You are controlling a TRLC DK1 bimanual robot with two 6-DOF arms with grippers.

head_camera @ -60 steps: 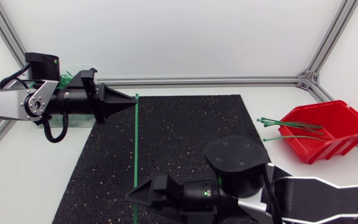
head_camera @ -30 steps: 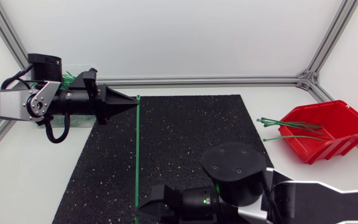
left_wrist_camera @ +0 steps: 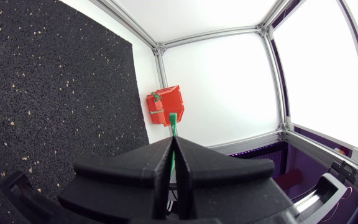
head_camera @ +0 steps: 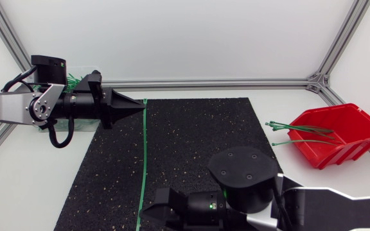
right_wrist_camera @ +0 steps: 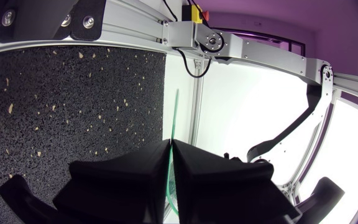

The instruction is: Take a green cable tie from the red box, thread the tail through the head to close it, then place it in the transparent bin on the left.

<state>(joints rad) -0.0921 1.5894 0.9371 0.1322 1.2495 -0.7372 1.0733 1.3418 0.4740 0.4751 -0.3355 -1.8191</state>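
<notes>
A long green cable tie [head_camera: 142,154] stretches across the black mat's left side, held at both ends. My left gripper [head_camera: 141,106] is shut on its far end; in the left wrist view the tie [left_wrist_camera: 173,121] sticks out ahead of the pressed-together fingers [left_wrist_camera: 191,163]. My right gripper [head_camera: 144,210], at the near edge, is shut on the tie's near end; in the right wrist view the tie [right_wrist_camera: 175,115] runs out from between its closed fingers [right_wrist_camera: 194,163]. The red box [head_camera: 339,135] at the right holds more green ties [head_camera: 297,128]. The transparent bin [head_camera: 69,80] sits behind my left arm, mostly hidden.
A black speckled mat [head_camera: 198,135] covers the middle of the white table. Aluminium frame rails [head_camera: 236,83] run along the back and sides. The red box [left_wrist_camera: 166,106] also shows far ahead in the left wrist view.
My right gripper has closed on the tie's near end and drawn back slightly toward the near edge. The left gripper has shifted a little to the right, and the tie bows slightly.
</notes>
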